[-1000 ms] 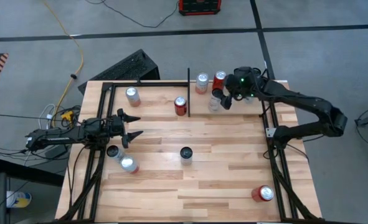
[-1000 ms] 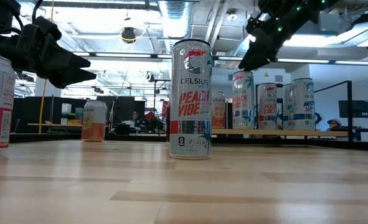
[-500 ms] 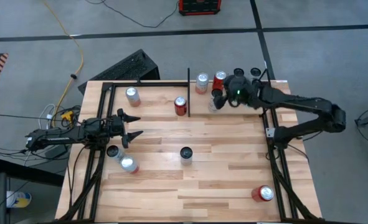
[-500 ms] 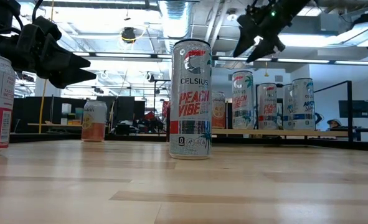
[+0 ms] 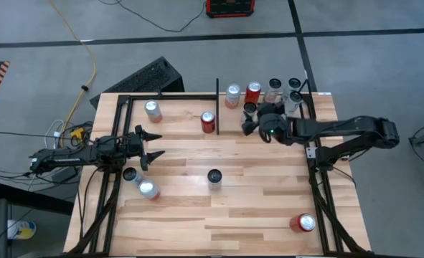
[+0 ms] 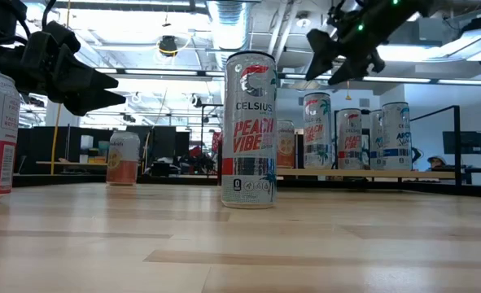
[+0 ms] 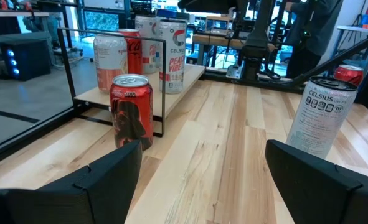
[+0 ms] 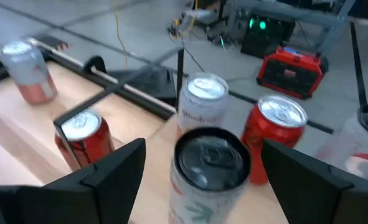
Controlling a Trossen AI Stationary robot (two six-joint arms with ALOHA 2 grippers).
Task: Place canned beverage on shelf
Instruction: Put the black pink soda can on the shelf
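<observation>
The shelf (image 5: 265, 107) is a light wood plank with black rails and a divider bar (image 5: 217, 97) at the table's far right. Several cans stand on it. One white can with a dark top (image 8: 210, 163) stands upright on the plank, right below my right gripper (image 8: 205, 171), which is open and hovers above it, one finger on each side, touching nothing. The right gripper also shows in the high view (image 5: 248, 118) and in the low view (image 6: 338, 59). My left gripper (image 5: 154, 143) is open and empty above the table's left side.
A red can (image 5: 208, 122) stands just left of the divider. A silver can (image 5: 152, 110) stands at the far left and a dark-topped can (image 5: 214, 175) at mid-table. Two cans (image 5: 141, 183) stand near my left gripper. A red can (image 5: 303, 223) sits at the near right.
My right gripper has risen and drawn back toward the table's near edge, off the row of cans at the shelf's far side, and now hovers over the dark-topped can. The cans have kept their places.
</observation>
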